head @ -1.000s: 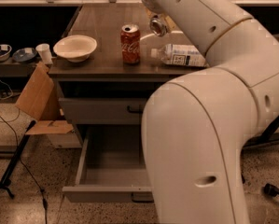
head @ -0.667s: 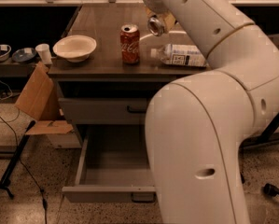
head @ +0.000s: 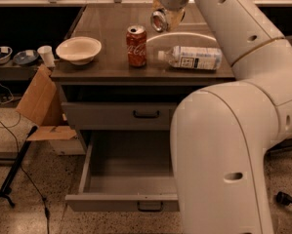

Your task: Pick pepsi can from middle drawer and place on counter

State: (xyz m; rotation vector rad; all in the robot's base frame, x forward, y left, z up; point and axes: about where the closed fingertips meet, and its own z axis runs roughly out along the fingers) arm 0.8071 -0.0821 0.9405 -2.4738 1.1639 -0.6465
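Note:
My gripper (head: 163,14) is at the end of the big white arm, above the back right part of the counter (head: 106,23). It holds a can lying sideways. Only the can's round silver end (head: 160,20) faces me, so I take it for the pepsi can; its blue side is hidden. The middle drawer (head: 121,182) is pulled open below. The part of its inside that shows holds nothing, and my arm hides its right side.
On the counter stand a red Coca-Cola can (head: 136,46), a white bowl (head: 78,49) at the left and a clear bottle (head: 192,57) lying on its side. The drawer front above (head: 111,115) is closed. A cardboard box (head: 38,101) and cables are on the floor at the left.
The gripper with the can has moved slightly to the left above the counter. Nothing else has moved.

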